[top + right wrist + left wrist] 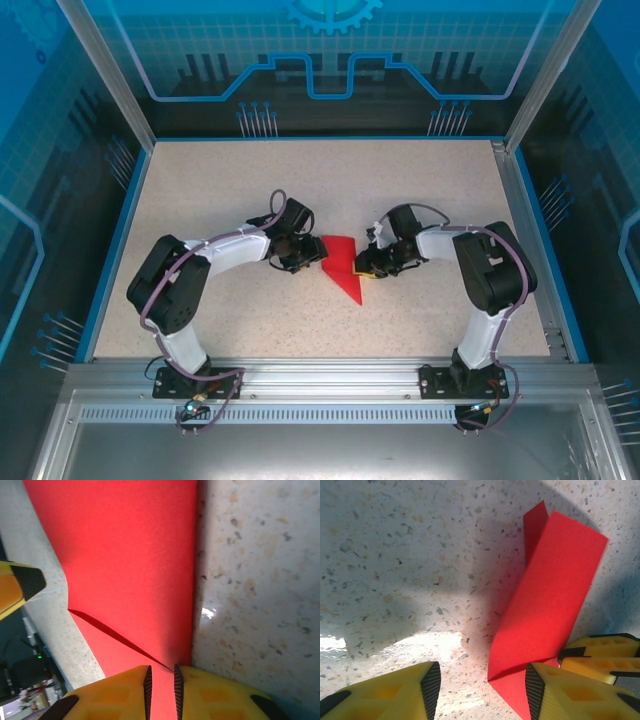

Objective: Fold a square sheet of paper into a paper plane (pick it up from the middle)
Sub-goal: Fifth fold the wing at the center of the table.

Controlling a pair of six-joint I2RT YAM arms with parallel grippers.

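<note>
My right gripper [161, 672] is part open at an edge of the half-folded sheet of paper [343, 265], which lies mid-way across the table [250, 190], clear of every edge. My left gripper [482, 685] stands apart just beside it. I judge 1 fold is in hand; next, press the crease flat.

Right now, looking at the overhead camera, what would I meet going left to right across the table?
left arm → left tool → folded red paper → right tool, part open at the paper's edge → right arm
</note>
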